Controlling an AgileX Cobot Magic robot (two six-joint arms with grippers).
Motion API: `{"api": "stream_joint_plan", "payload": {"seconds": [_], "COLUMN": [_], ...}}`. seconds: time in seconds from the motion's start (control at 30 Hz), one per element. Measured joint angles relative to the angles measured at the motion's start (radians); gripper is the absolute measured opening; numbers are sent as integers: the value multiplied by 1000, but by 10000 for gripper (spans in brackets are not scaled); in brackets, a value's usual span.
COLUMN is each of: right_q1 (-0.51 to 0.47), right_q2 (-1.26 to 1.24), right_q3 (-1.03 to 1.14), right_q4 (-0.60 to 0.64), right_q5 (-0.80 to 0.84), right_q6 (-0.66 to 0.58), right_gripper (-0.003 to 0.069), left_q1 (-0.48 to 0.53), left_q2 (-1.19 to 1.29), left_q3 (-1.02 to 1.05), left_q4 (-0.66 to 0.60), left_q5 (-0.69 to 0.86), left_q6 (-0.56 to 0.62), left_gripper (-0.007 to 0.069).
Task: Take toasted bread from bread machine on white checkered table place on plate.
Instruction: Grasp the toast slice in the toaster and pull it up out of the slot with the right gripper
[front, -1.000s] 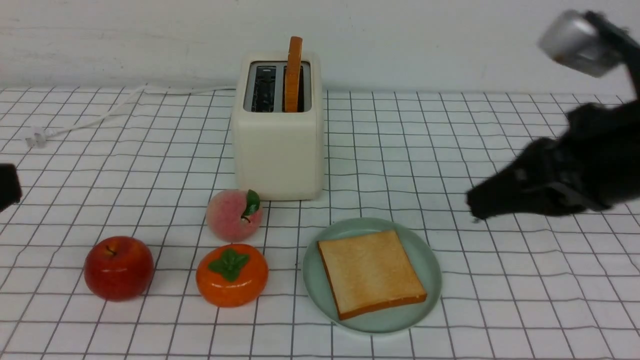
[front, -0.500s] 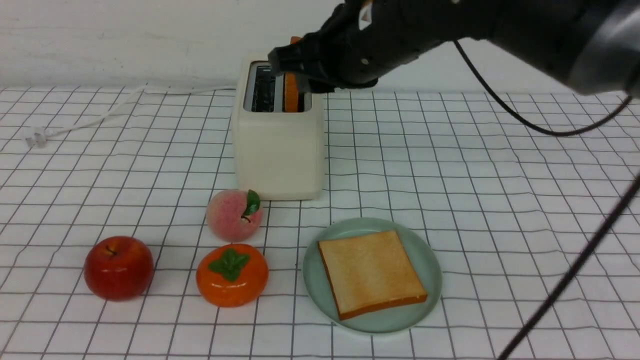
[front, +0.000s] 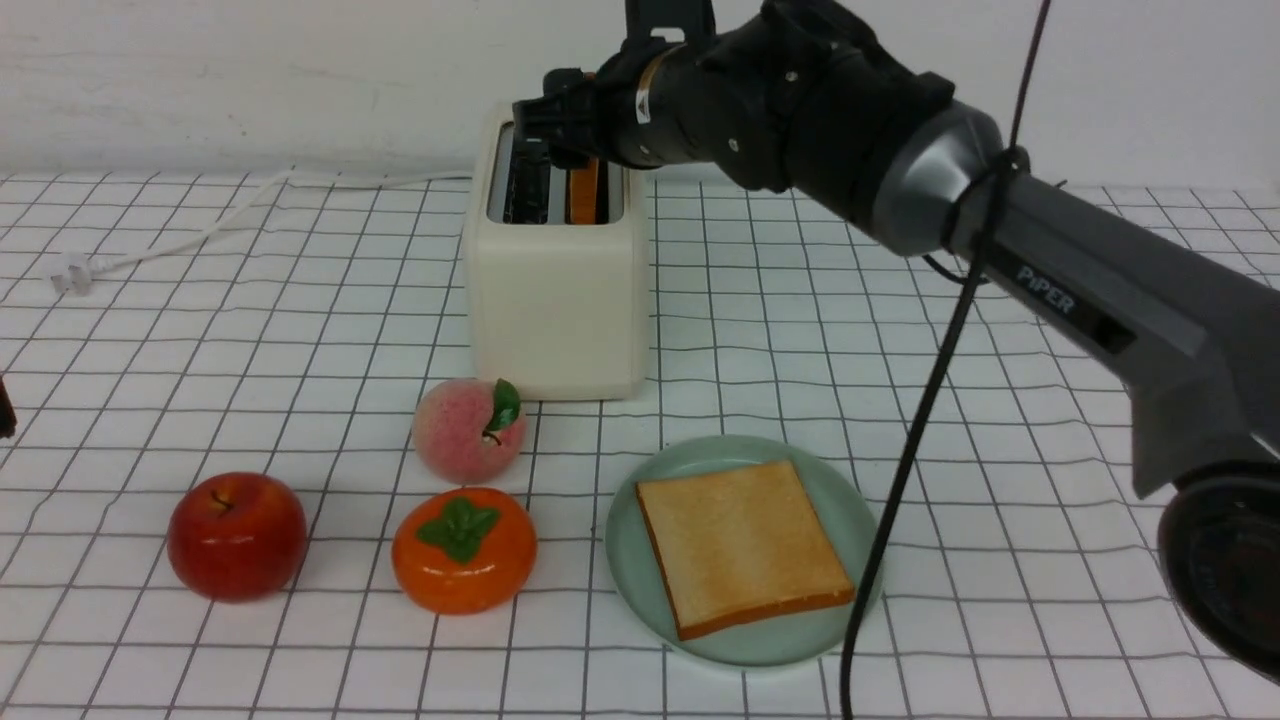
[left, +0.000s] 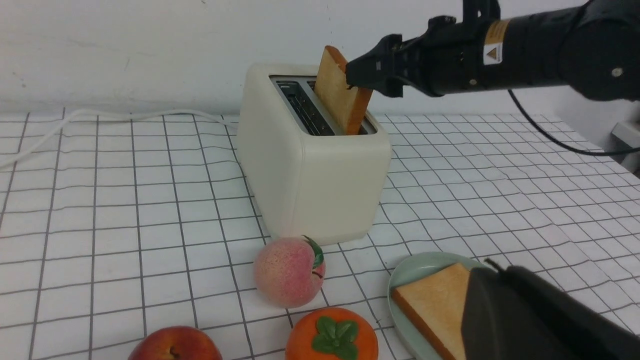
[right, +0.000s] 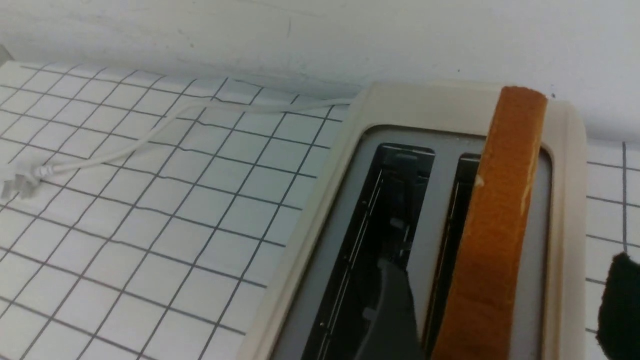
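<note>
The right pincer (left: 357, 75) is released, its jaws straddling a toasted bread slice (left: 340, 95) that stands in the bread machine (front: 555, 300). A second slice (front: 740, 545) lies on the plate (front: 850, 500) in front of the machine. A peach (front: 468, 430), persimmon (front: 463, 550) and apple (front: 237, 535) sit front-left of it, clear of the arm. The left pincer is shut and empty. The counter (front: 1000, 400) is white checkered, with a plain white wall (front: 250, 80) behind.

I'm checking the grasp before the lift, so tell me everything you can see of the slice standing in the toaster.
The slice of toast stands on edge in the bread machine, in the slot on the robot's right, and seems to lean slightly. Its upper part sticks out above the top. The face is pale golden and the crust orange-brown. The right tool is open, with its fingers either side of the slice. Whether they touch it cannot be told.
</note>
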Motion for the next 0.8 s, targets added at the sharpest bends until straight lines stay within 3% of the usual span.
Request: {"api": "stream_joint_plan", "payload": {"seconds": [0.2, 0.23, 0.37, 0.7, 0.8], "right_q1": [-2, -2, -2, -2, -2], "right_q2": [28, 30, 40, 54, 58], "right_q3": [-3, -4, -5, -6, -6], "right_q4": [-20, -27, -51, -56, -56], "right_q5": [-42, -45, -59, -99, -121], "right_q6": [14, 15, 20, 27, 32], "right_gripper": [358, 302, 197, 132, 81], "left_q1": [0, 0, 0, 0, 0], "left_q2": [0, 0, 0, 0, 0], "left_q3": [0, 0, 0, 1, 1], "left_q4": [-2, -4, -4, -8, -8], "left_q5": [-1, -1, -1, -1, -1], "left_q6": [0, 0, 0, 0, 0], "left_gripper": [-13, -13, -13, -13, -13]}}
